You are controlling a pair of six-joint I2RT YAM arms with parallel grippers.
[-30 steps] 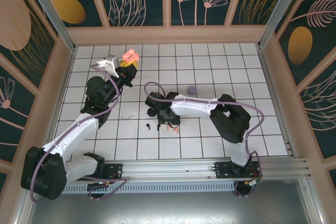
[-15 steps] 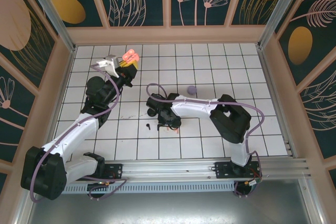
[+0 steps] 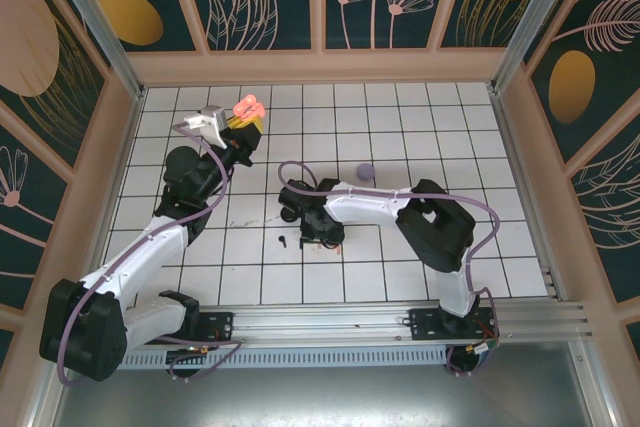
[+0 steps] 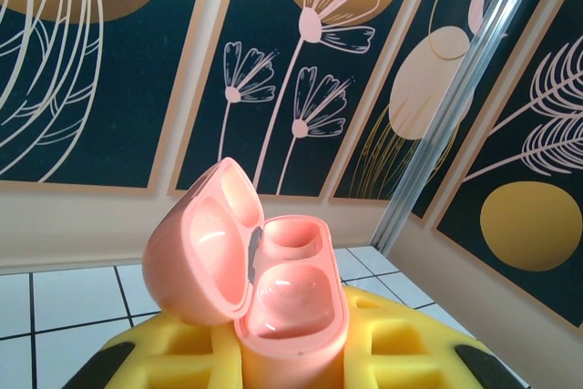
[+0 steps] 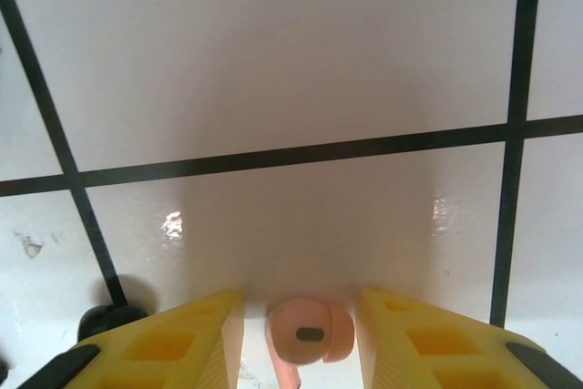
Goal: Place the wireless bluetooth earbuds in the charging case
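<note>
**Coral-pink earbud (image 5: 308, 334) lies between spread pads (image 5: 164, 343)**

Coral-pink plastic, glossy and rounded, lies on the white tiled table (image 3: 440, 127) near its middle. The right gripper (image 5: 301, 332) is down over it, its yellow pads apart with one on each side and a sliver of gap to each. The bud looks very light, hard and slick, so a squeeze on its curved head could flick it out sideways. A soft, centred pinch across the widest part of the head seems safest. Its stem runs off the lower edge of the wrist view, so how it points is probably not readable from here. A black earbud (image 3: 283, 241) lies just to the left.

At the far left, the left gripper (image 3: 243, 125) pinches the matching charging case (image 4: 273, 289) by its base. The lid is swung open and both wells are bare, facing up. The wells are snug, so the bud must likely go in stem-first.
</note>
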